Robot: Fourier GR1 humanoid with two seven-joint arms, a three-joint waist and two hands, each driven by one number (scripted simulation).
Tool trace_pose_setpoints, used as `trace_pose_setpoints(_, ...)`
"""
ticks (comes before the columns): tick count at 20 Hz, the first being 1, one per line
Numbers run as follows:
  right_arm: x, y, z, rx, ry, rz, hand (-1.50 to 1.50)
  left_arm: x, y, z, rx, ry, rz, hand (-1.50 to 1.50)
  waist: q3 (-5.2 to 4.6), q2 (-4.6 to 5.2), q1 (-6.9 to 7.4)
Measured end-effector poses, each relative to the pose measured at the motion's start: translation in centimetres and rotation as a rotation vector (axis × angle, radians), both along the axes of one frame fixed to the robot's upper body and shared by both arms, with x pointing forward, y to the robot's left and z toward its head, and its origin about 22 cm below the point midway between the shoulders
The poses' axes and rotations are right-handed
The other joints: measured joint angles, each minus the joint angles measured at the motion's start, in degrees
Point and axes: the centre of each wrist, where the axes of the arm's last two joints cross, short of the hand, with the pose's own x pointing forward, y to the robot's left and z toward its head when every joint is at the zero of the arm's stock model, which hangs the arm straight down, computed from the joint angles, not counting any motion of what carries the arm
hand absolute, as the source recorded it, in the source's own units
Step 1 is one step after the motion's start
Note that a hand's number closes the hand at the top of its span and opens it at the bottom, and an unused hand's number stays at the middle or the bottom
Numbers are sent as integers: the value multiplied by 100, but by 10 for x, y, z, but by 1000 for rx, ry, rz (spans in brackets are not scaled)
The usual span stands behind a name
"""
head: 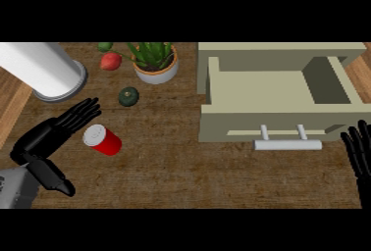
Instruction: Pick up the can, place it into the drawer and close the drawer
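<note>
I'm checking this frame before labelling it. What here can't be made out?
Head view, right hand: the right edge cuts off all but some fingers.
Head view, white cylinder: upper and left edges cut it off.
Head view, green item beyond the red fruit: upper edge cuts it; too little shows to name it.

Soft, even light falls on the desk [181, 171], its brown wood alike in tone from left to right. The white cylinder [39, 68] is the brightest thing, greying toward its lower rim, and it looks stretched toward the corner. Inside the drawer [253, 93] the floor is pale while the recess at its right is darker. The can [102, 139] shows a pale top and a deeper red side. Thin grey highlights run along the black fingers of the left hand [39, 141].
</note>
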Motion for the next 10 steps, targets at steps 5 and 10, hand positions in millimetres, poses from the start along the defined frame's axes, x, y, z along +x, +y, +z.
trace_pose_setpoints(5,3,-5,6,3,-3,13,-150,6,12,-16,42,12,48,-150,-1,4,-9)
trace_pose_setpoints(10,7,-5,5,2,-5,8,-150,7,21,-27,76,19,79,-150,-1,2,-1)
